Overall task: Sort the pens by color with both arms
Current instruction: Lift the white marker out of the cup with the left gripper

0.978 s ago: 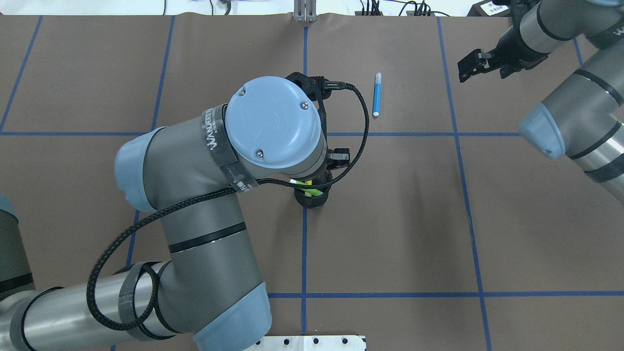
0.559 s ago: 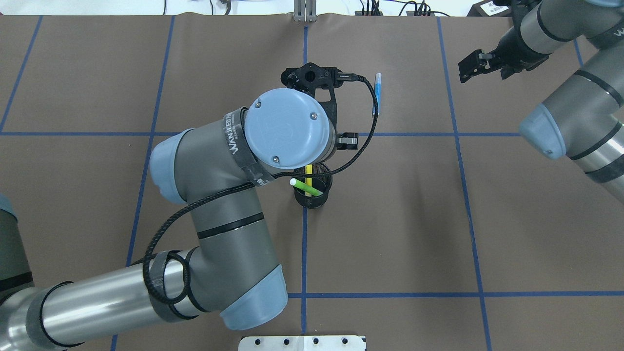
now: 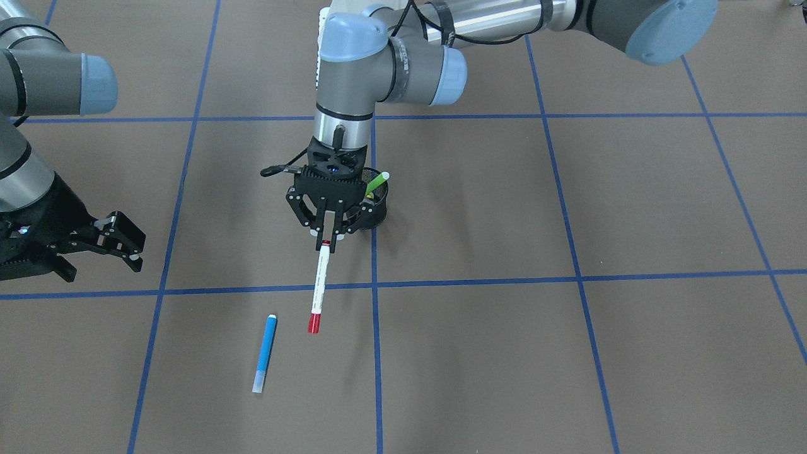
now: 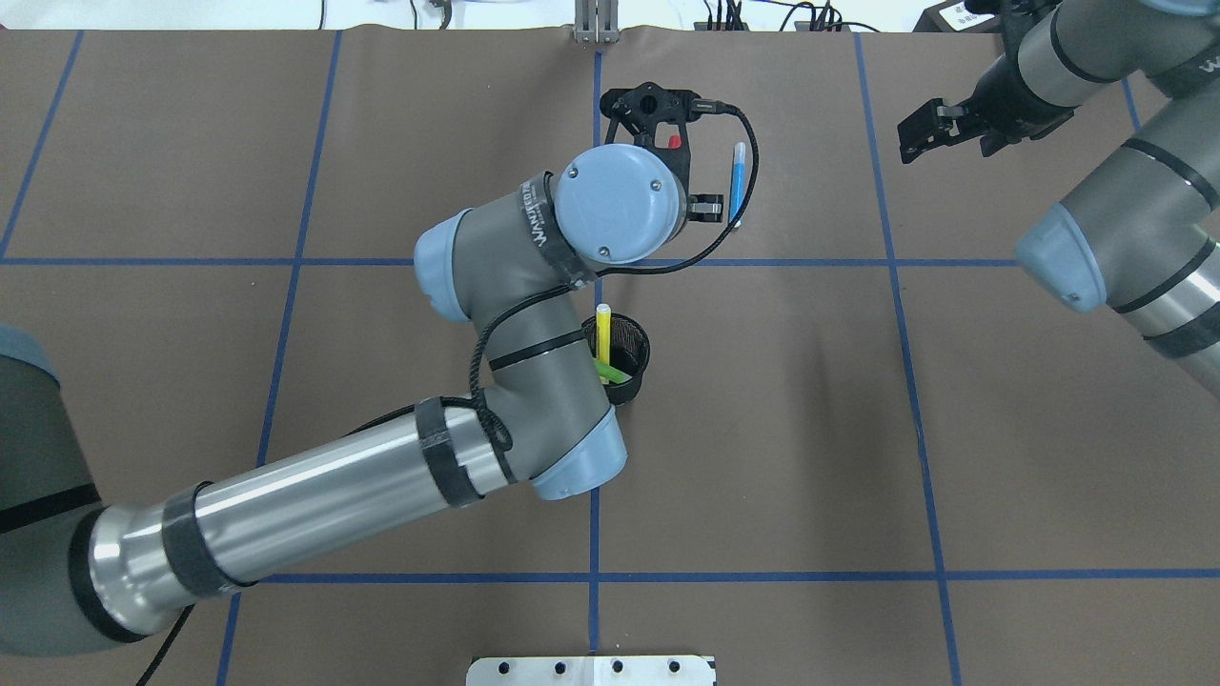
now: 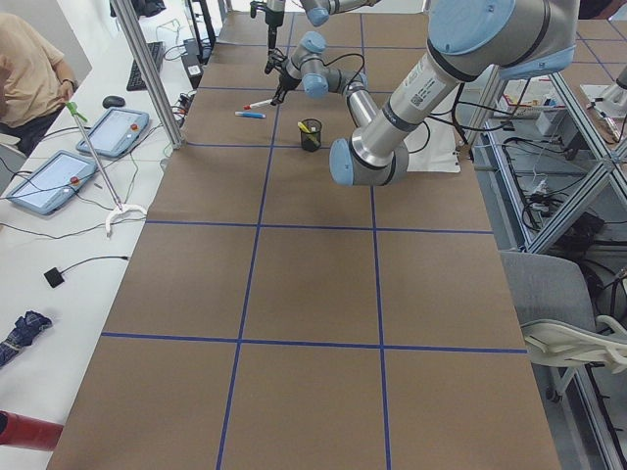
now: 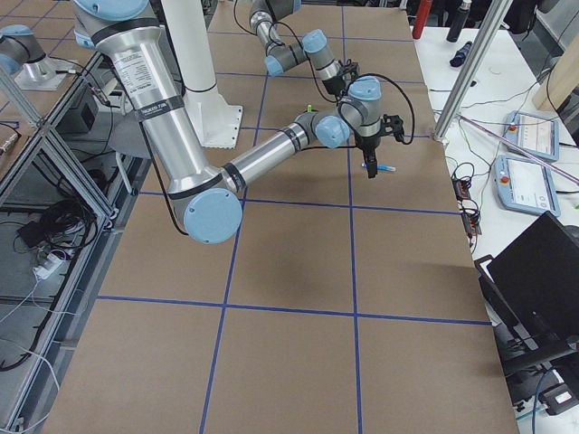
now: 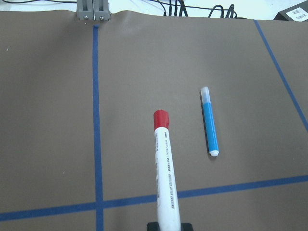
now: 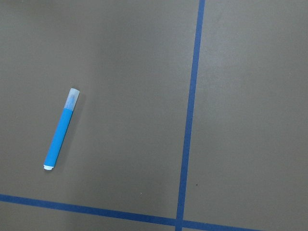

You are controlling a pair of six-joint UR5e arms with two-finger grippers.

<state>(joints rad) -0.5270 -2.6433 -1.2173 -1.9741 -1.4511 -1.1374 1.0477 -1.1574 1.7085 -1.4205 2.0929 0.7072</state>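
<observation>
The table [image 4: 810, 429] was covered edge to edge in a flat brown sheet, marked into large squares by blue tape lines [image 4: 594, 476]. In the overhead view, a blue pen [image 4: 737, 183] lay flat in the square right of the centre line near the top of the frame, roughly parallel to that line, its pale cap toward the top edge. A black mesh cup [image 4: 634, 343] stood upright just right of the same centre line, near mid-frame, well apart from the pen. A small grey metal bracket [image 4: 597, 21] sat at the top edge on the centre line, and a white bolted plate [image 4: 591, 670] at the bottom edge.
</observation>
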